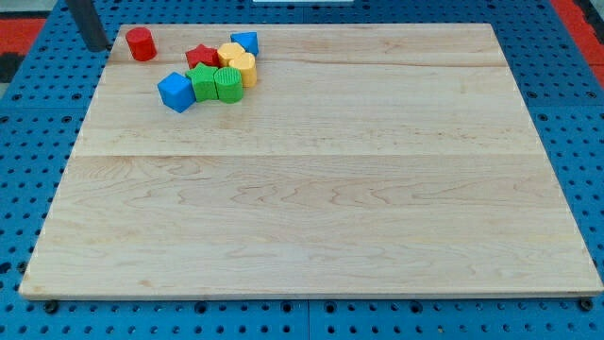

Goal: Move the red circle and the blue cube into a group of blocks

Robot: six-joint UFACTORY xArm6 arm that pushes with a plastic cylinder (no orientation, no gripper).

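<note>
The red circle [142, 43] stands alone near the board's top left corner. The blue cube [176, 91] sits at the left end of a cluster, touching a green star [204, 82]. The cluster also holds a green cylinder [228, 83], a yellow cylinder [243, 68], a yellow block [229, 52], a red star [201, 57] and a blue block [245, 42]. My tip [97, 45] is at the view's top left, just off the board's corner, a short way left of the red circle and apart from it.
The wooden board [311, 189] lies on a blue pegboard table [28, 142]. A red area [578, 19] shows at the view's top right corner.
</note>
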